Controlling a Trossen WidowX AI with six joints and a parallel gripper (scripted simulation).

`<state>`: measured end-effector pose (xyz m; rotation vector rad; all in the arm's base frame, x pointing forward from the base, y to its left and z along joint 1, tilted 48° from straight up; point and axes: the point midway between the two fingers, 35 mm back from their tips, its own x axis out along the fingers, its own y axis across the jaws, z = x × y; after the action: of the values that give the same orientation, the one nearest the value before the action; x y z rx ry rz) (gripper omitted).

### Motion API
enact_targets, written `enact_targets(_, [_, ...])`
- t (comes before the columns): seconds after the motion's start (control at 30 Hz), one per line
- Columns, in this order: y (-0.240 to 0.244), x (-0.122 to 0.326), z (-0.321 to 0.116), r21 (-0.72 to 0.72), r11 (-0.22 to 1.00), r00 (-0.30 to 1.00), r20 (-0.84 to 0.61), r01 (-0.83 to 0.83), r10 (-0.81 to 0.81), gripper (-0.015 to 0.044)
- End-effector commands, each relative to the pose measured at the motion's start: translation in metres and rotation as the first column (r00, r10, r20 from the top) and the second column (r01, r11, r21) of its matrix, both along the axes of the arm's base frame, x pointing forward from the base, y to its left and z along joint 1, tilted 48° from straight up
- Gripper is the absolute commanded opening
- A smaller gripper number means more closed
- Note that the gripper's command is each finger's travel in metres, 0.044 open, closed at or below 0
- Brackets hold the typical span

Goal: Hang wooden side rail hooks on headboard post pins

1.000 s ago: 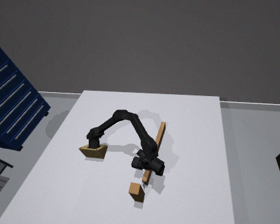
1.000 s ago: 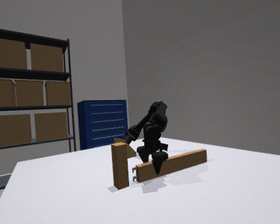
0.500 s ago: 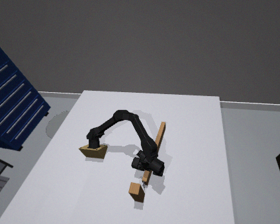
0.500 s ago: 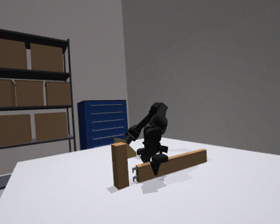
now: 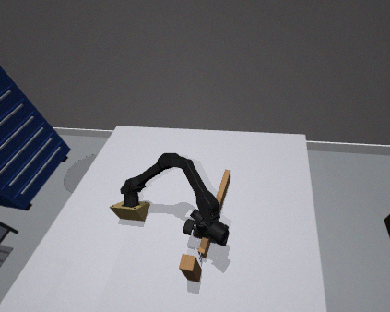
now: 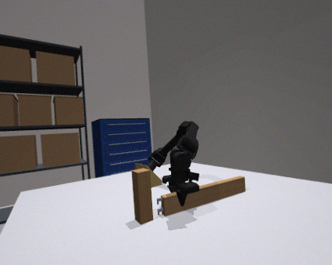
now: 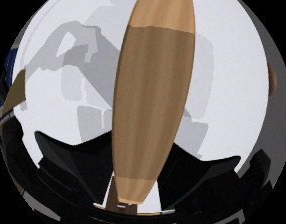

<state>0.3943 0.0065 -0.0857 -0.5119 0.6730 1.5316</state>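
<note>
The wooden rail (image 5: 224,185) (image 6: 224,187) (image 7: 151,90) stands on its narrow edge, apparently on the table. Two steel hooks (image 6: 159,201) on its near end point toward the upright headboard post (image 5: 190,268) (image 6: 142,197), with a small gap between hooks and post. My gripper (image 6: 182,199) (image 7: 139,132) points down and is shut on the rail near its hooked end, one finger against each side face. In the top view the wrist hides the fingertips. The post's slot and its pins are not visible.
The arm's base sits on a yellowish block (image 5: 131,212) to the left of the rail in the top view. The white table (image 5: 273,194) (image 6: 87,235) carries all of it. A blue drawer cabinet (image 5: 15,138) (image 6: 122,145) and a shelf with boxes stand beyond the table.
</note>
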Motion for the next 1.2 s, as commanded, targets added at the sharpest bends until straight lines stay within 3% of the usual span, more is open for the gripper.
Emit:
enact_targets(0.0, [0.001,-0.001,-0.001,0.004,1.0,1.0,-0.005,0.003,-0.003,0.0])
enact_targets(1.17, [-0.002,-0.016,0.001,0.01,0.997,0.993,0.084,-0.08,0.079,0.0])
